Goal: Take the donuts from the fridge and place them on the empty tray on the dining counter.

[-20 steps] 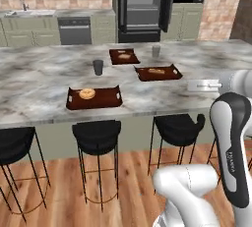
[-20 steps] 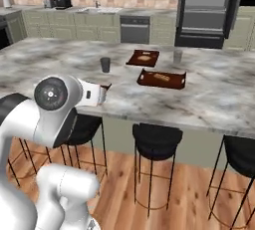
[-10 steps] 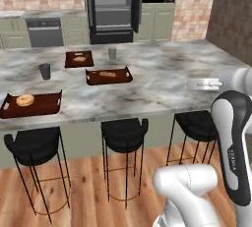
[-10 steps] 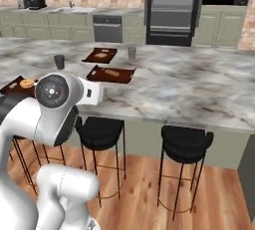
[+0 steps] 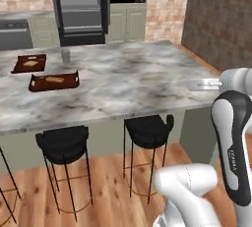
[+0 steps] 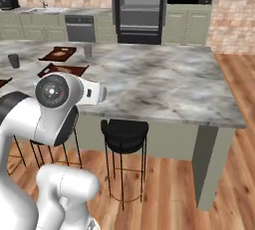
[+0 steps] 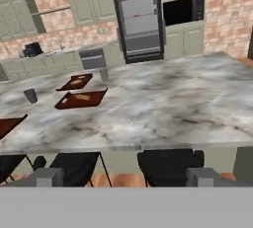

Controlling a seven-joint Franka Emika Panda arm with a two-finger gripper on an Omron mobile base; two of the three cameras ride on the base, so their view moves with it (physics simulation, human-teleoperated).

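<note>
Base driven rightward, trays (image 5: 53, 80) slid toward left edge, fridge (image 5: 81, 10) apparently open, end effector (image 7: 123, 176) spread, empty

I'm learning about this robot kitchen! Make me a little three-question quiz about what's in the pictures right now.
1. True or false: the fridge doors stand open.
2. What lies on the two trays nearest the fridge? A) pale pastries B) pink donuts C) nothing
3. Fill in: the gripper is ____, holding nothing.

Key: 1 true, its grey shelves show. 2 A. 3 open, looking out over the dining counter toward the fridge.
</note>
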